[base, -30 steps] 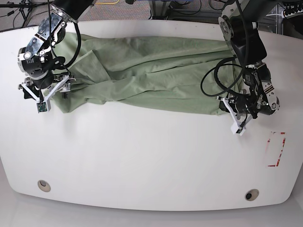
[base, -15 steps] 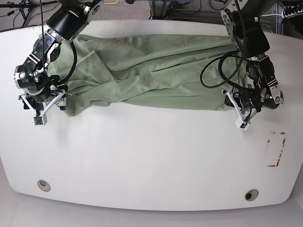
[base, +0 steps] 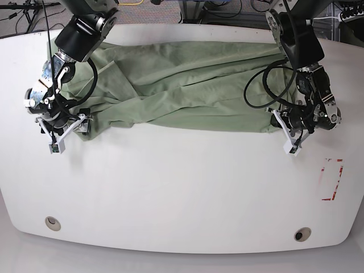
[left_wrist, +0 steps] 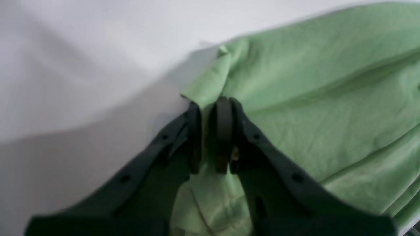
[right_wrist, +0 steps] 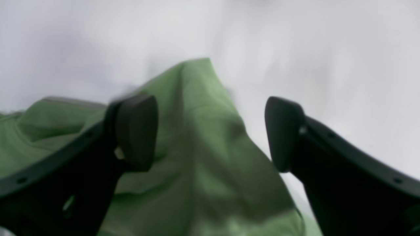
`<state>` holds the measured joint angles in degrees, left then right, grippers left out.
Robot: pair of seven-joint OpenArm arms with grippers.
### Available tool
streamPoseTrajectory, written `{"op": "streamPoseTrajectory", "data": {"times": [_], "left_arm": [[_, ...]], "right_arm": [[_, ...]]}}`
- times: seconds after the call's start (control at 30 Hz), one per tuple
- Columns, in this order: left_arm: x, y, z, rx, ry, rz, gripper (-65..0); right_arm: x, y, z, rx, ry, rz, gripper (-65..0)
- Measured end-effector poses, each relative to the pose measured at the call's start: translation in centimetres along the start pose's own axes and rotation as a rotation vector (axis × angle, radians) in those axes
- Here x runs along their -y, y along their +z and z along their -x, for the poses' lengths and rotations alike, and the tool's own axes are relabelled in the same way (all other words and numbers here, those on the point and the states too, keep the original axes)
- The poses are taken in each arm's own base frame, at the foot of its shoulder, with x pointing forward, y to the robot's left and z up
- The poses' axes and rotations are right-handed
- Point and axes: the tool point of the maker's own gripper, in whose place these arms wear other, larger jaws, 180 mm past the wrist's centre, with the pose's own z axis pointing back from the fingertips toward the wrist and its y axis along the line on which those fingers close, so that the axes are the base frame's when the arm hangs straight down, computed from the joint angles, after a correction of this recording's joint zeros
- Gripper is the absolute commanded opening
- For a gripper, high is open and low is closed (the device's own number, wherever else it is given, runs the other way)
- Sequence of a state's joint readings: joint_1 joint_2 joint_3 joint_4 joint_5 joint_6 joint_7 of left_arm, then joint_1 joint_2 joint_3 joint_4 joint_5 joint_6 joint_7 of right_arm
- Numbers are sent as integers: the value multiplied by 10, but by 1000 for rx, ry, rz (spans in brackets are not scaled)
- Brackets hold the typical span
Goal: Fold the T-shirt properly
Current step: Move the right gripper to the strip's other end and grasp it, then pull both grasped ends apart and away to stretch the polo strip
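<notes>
1. Looking from the base view, we see the T-shirt spread in long wrinkles across the far half of the white surface.
2. We hold a corner of the cloth with our left hand; its fingers are pressed together on the green fabric.
3. Our right hand stands wide apart over the other end of the shirt, and a fold rises between its fingers without touching them.
</notes>
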<state>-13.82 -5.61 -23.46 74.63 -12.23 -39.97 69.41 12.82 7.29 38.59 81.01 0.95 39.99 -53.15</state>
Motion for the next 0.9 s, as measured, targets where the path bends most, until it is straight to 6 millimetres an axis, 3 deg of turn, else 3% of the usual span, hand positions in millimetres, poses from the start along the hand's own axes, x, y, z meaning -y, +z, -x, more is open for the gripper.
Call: {"op": "streamPoseTrajectory", "data": {"times": [0.1, 0.3, 0.4, 0.47, 0.6, 0.9], "left_arm": [[0, 0, 0, 0, 0, 0, -590], [0, 0, 0, -2, -3, 0, -590], [0, 0, 0, -3, -3, -1, -590], [0, 0, 0, -4, -3, -2, -590], [-5, 2, 1, -6, -6, -10, -590], [-15, 6, 5, -18, -7, -31, -590]], "right_arm": [[-2, -10, 2, -10, -25, -26, -258], [2, -14, -4, 14, -37, -35, -636], [7, -12, -6, 13, -35, -25, -650], [7, -12, -9, 21, -34, -24, -621], [8, -8, -12, 28, -28, -18, -650], [23, 38, -19, 14, 72, 107, -650]]}}
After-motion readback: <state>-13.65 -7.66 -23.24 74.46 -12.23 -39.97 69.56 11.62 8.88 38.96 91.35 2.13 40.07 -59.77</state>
